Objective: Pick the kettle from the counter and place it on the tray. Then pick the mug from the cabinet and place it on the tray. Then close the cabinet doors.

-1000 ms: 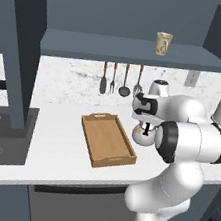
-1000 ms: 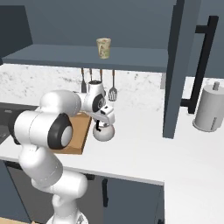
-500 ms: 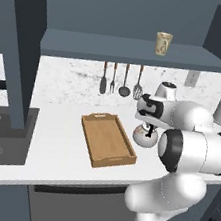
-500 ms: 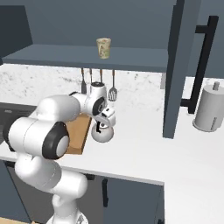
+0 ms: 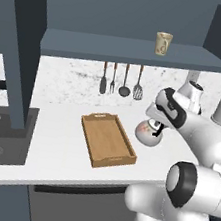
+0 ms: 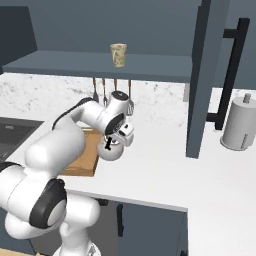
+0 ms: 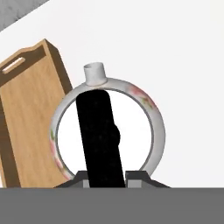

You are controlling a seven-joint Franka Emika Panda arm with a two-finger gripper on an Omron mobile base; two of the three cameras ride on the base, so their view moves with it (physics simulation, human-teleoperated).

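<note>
Seen from the left base view, the kettle (image 5: 148, 133) is held a little above the counter (image 5: 64, 161) just beside the right long edge of the tray (image 5: 108, 140), apart from it, with the gripper (image 5: 156, 126) down on top of it. The jaws are hidden behind the white wrist here. The mug (image 5: 163, 43) stands on the cabinet (image 5: 127, 49) shelf above, well apart. The kettle looks rigid and glossy with a round belly — a body that would slip out of narrow fingers, so its thin handle is the sensible place to take hold.

From the right base view, the gripper (image 6: 111, 144) presses down over the kettle (image 6: 111, 150), whose dark handle shows as a short upright stub under the hand. The tray (image 6: 82, 160) lies just behind and left of it, mostly hidden by the arm. An open cabinet door (image 6: 204, 80) hangs to the right. The kettle is a shade above the counter.

Looking along the hand view, the black handle (image 7: 99, 135) runs straight up from between the two fingertips (image 7: 136, 176), which are drawn in close against its base — the jaws appear closed on the handle. The kettle's (image 7: 148, 109) spout points away from the hand, and the tray (image 7: 30, 113) lies to the left. I judge it light and hollow, likely to swing under so narrow a hold, so it wants a gentle lift.
</note>
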